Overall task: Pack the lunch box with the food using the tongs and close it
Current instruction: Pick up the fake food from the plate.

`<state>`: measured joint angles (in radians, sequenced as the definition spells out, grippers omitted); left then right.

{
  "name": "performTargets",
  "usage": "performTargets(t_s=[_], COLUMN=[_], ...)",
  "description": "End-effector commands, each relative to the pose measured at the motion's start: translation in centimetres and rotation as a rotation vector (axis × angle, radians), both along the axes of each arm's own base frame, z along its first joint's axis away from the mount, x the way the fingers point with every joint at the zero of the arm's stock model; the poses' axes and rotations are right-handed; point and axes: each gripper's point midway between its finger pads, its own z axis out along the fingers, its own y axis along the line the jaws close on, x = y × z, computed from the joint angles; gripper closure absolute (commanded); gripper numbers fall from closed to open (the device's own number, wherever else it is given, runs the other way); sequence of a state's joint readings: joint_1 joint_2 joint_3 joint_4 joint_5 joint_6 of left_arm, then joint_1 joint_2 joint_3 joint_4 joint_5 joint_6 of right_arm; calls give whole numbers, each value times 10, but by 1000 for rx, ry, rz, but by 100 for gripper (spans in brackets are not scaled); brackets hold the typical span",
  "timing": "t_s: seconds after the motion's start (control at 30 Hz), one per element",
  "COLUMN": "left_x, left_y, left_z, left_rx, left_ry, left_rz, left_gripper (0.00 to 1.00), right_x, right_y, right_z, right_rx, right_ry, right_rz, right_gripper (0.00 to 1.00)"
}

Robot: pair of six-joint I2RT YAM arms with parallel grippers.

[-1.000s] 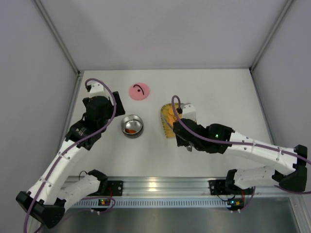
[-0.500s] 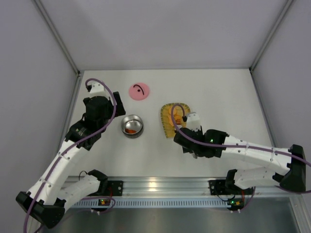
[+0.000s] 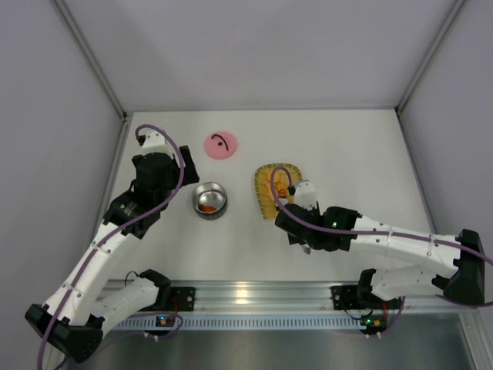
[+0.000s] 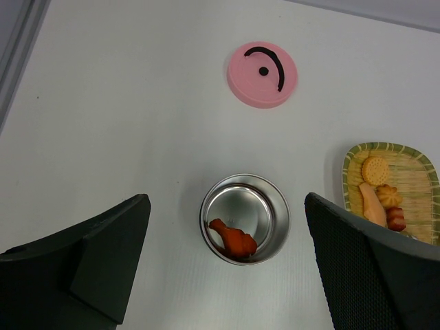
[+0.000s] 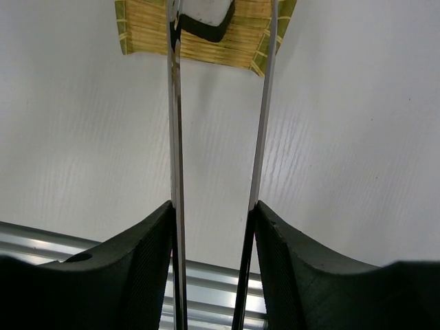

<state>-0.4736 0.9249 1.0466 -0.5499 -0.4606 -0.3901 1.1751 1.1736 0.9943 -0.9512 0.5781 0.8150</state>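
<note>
Progress: early. The lunch box [image 4: 265, 206] stands open on the table [image 4: 103, 103] with one orange-red piece of food [image 4: 234, 240] inside. Its pink lid [image 4: 262, 74] lies flat on the table beyond it, well apart, so closing is not done. To the right, the tray [image 4: 388, 146] carries the rest: a round biscuit [image 4: 375, 168], pale and brown pieces beside it, and a dark piece [image 5: 206, 20] with white at the near end. Judged: most of the packing is left, then the lid.

The left gripper [image 4: 225, 206] hangs above the lunch box, jaws wide apart, holding and touching nothing.

The right gripper [image 5: 213, 220] is clamped on the tongs [image 5: 174, 124], squeezing the two arms partway, not together. The tips reach over the tray's near edge with the dark piece between them. Whether it is pinched cannot be told.
</note>
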Motion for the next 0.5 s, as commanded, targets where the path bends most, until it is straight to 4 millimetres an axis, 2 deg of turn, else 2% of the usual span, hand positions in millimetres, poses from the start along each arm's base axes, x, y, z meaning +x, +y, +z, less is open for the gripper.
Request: performTargets(t_s=[0.0, 0.47], left_x=[3, 3], left_y=[0, 0], left_z=[15, 15], left_rx=[-15, -14], left_ry=[-46, -45], left_rz=[0, 2], left_gripper=[1, 1], right_x=[6, 9], right_y=[15, 19], right_z=[8, 25], right_rx=[80, 108], right_ry=[-24, -44], right_rz=[-7, -5], right_gripper=[52, 52])
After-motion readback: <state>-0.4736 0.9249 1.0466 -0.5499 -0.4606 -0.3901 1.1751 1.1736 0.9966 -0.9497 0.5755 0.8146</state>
